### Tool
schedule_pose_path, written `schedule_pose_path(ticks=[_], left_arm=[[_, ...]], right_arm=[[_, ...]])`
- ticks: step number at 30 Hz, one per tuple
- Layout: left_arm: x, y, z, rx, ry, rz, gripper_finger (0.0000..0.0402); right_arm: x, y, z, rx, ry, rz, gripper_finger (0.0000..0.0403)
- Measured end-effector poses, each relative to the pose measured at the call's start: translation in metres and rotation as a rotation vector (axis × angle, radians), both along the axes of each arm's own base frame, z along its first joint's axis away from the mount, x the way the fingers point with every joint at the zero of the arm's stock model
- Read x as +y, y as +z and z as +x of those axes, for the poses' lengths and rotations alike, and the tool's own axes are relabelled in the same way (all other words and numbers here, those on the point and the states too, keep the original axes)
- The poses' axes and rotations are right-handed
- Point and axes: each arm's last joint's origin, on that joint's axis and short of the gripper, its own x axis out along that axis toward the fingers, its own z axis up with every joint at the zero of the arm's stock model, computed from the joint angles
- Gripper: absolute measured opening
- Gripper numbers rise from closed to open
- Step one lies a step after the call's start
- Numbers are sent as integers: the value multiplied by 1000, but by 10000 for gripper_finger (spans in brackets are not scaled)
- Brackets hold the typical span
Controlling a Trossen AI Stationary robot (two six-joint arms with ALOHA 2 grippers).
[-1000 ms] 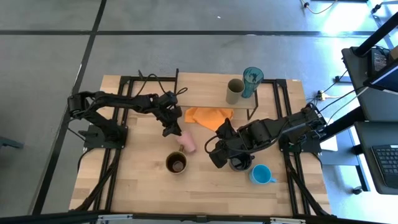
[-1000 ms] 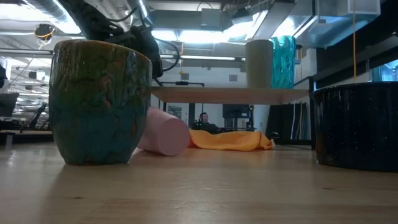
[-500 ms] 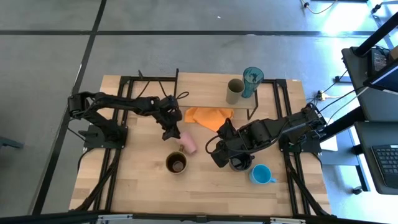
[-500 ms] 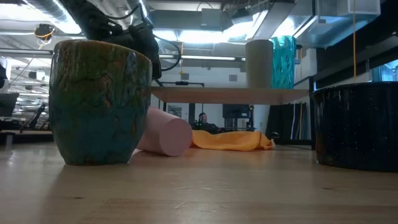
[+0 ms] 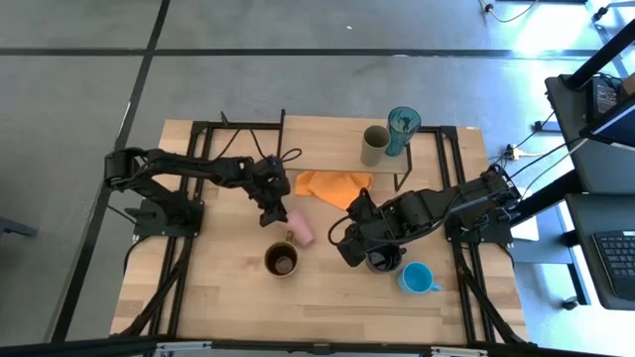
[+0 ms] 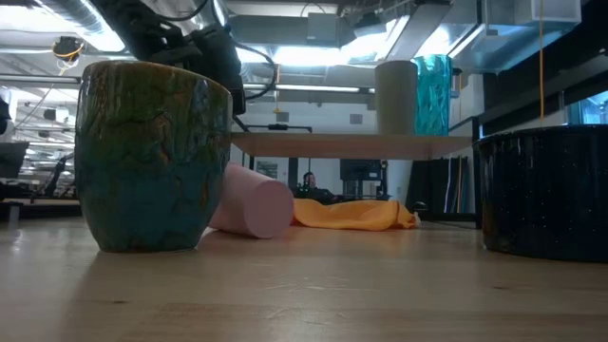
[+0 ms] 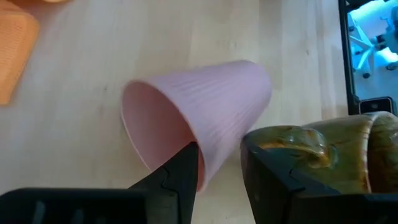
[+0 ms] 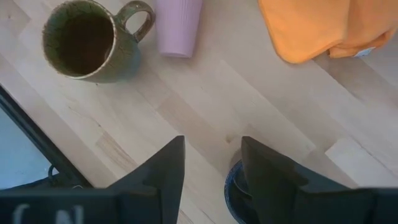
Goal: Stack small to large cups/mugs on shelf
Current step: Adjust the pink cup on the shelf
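A pink cup (image 5: 301, 227) lies on its side on the table, its mouth (image 7: 152, 127) facing my left gripper (image 7: 221, 171). That gripper (image 5: 272, 214) is open at the lower edge of the mouth. A mustard-brown mug (image 5: 282, 261) stands upright just on the near side of the cup. My right gripper (image 8: 211, 180) hovers open above the black mug (image 5: 385, 261). A light blue mug (image 5: 417, 279) stands near it. An olive-grey cup (image 5: 375, 146) and a teal tumbler (image 5: 402, 130) stand on the shelf (image 5: 327, 139). My left gripper comes slanting down at the pink cup's rim (image 7: 205, 177). One finger (image 7: 185, 167) stands in front of the mouth and the other (image 7: 267, 174) outside the wall, next to the mustard-brown mug. I cannot tell whether either finger touches the cup.
An orange cloth (image 5: 332, 185) lies crumpled on the table in front of the shelf, between the two arms. The shelf's thin black legs (image 5: 403, 178) stand near the right arm. Bare wood lies along the table's near edge (image 5: 317, 312).
My left gripper has shifted a little toward the table's left and near edges, staying low at the pink cup's mouth. My right gripper has kept still above the black mug.
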Motion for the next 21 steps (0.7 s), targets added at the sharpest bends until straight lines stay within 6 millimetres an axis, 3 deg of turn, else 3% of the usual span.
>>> schedule_pose_path(ticks=[14, 21], left_arm=[[-16, 1, 6, -6, 4, 80, 113], [-19, 1, 8, -20, -11, 89, 67]], right_arm=[[0, 0, 0, 0, 1, -1, 159], [0, 0, 0, 4, 1, -2, 159]])
